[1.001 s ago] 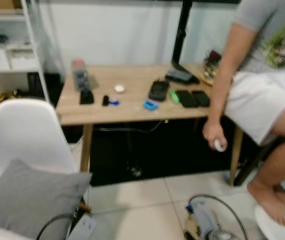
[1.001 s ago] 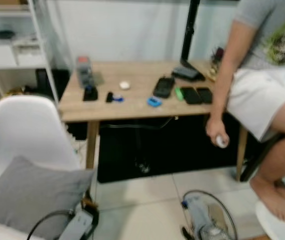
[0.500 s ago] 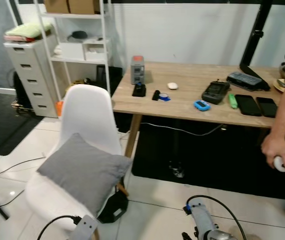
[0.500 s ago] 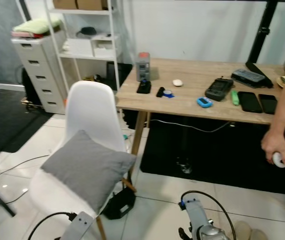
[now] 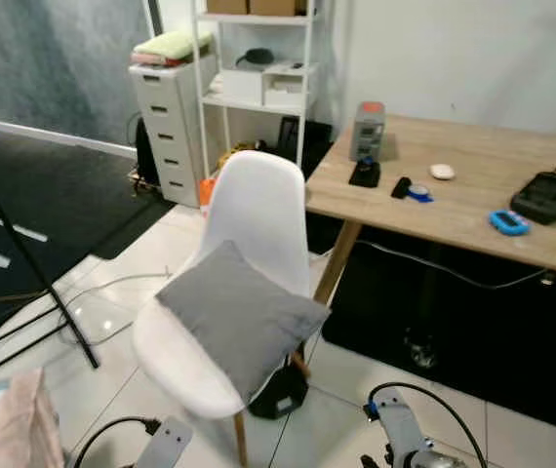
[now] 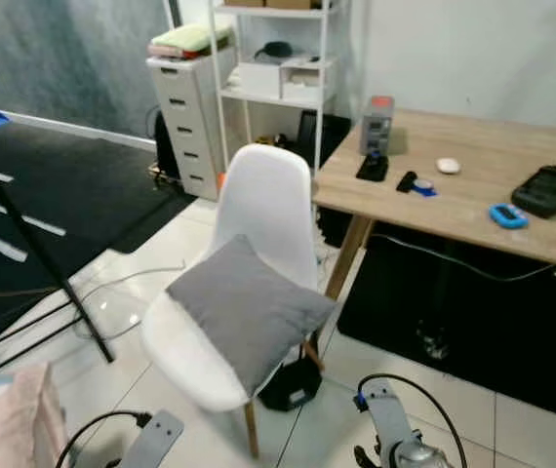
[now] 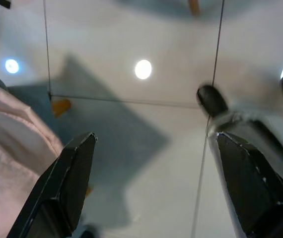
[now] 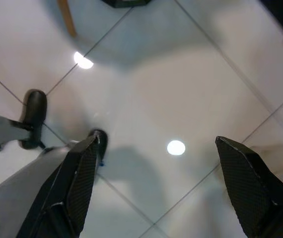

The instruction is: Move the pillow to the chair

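Left gripper (image 7: 151, 183) and right gripper (image 8: 156, 183): both low over the tiled floor (image 8: 181, 74), fingers spread, holding nothing. Pink pillow (image 5: 10, 429): near left, on a raised seat. White chair (image 5: 249, 253): centre, carrying a grey cushion (image 5: 239, 314) on its seat. Wooden bench (image 5: 454, 200): far right, bearing small devices. White shelf unit (image 5: 249, 68): at the back, behind the white chair.

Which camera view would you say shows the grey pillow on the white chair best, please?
The right eye view shows it best: the grey pillow sits whole near mid-frame, leaning against the back of the white chair. The left eye view gives almost the same picture, slightly offset. Both wrist views look down at floor tiles, between the open fingers of the left gripper and right gripper.
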